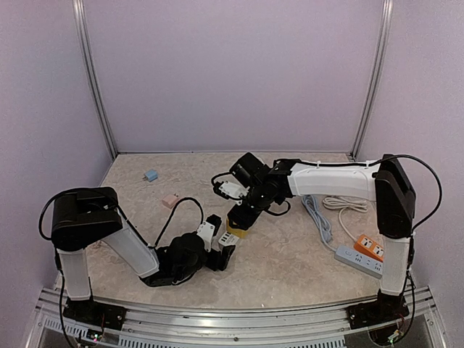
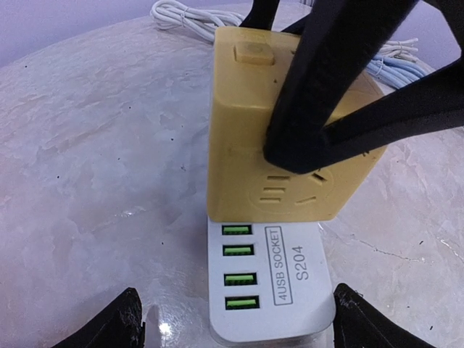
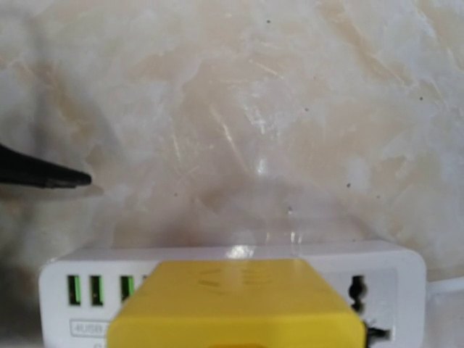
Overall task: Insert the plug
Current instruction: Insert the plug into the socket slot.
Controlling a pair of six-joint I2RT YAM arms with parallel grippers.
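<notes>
Yellow plastic sits on white as we look down on the yellow cube plug [image 2: 268,130], standing on the white power strip [image 2: 270,293] on the marble-patterned table [image 2: 94,159]. The right gripper [image 1: 241,214] is clamped on the plug, about half closed. One black finger [image 2: 319,94] presses the face nearest us, and the other shows just behind the cube. We cannot tell whether the prongs are fully home. The left gripper [image 2: 243,319] is spread wide and holds nothing. Its 2 fingertips flank the strip's near end, with the 4 green USB ports [image 2: 238,264] between them. The plug stands just beyond those tips.
</notes>
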